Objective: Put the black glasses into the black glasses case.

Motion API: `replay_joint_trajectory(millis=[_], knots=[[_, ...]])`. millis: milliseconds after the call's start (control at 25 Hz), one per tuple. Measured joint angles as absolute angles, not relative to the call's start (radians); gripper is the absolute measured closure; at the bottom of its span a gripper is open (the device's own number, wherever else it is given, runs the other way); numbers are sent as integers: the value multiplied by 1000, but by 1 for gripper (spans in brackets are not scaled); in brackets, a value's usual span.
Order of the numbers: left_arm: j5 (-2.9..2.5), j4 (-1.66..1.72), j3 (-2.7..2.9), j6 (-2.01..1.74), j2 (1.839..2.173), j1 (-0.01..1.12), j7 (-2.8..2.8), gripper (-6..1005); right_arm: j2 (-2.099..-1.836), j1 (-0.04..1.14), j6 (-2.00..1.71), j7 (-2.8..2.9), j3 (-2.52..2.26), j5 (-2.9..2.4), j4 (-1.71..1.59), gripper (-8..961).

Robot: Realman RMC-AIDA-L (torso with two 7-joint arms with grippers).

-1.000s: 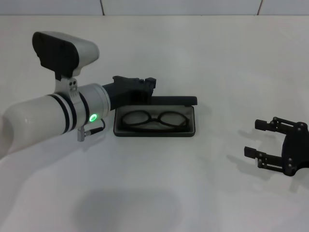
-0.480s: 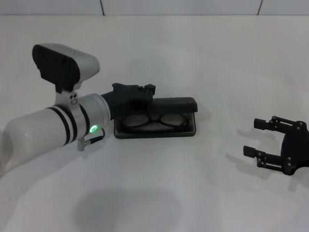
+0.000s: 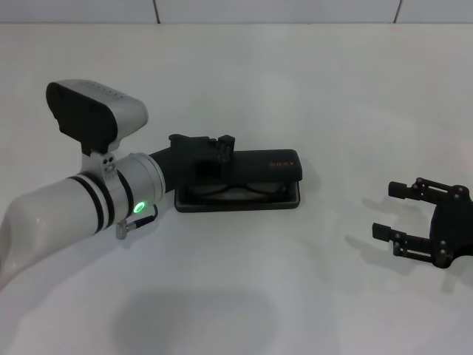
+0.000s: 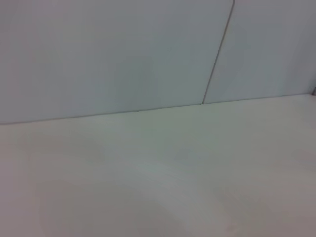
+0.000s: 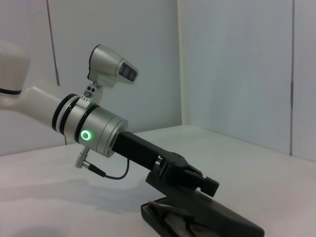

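Black glasses (image 3: 235, 189) lie under my left gripper (image 3: 219, 150), fingers' spread untellable, pressing the black glasses case (image 3: 238, 198) lid; right gripper (image 3: 388, 211) gapes idle.

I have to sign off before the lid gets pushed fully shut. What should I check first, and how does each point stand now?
1. black glasses lying inside the black glasses case: ok.
2. Temple arms clear of the rim: cannot tell, the lid hides them.
3. Lid lowered, with a gap at the front: ok.
4. left hand on the lid's left end: ok; its finger state cannot tell.
5. right hand open and well away from the case on the table: ok.
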State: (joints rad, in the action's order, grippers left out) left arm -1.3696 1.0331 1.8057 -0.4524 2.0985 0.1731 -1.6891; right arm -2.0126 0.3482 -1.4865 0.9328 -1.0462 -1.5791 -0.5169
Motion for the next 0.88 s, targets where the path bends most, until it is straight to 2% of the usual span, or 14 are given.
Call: replay_joint_trajectory(millis=[880], knots=[[-883, 856, 1837, -577, 2096, 181, -1144, 920, -2013, 358, -1479, 962, -1046, -1585, -529, 241]])
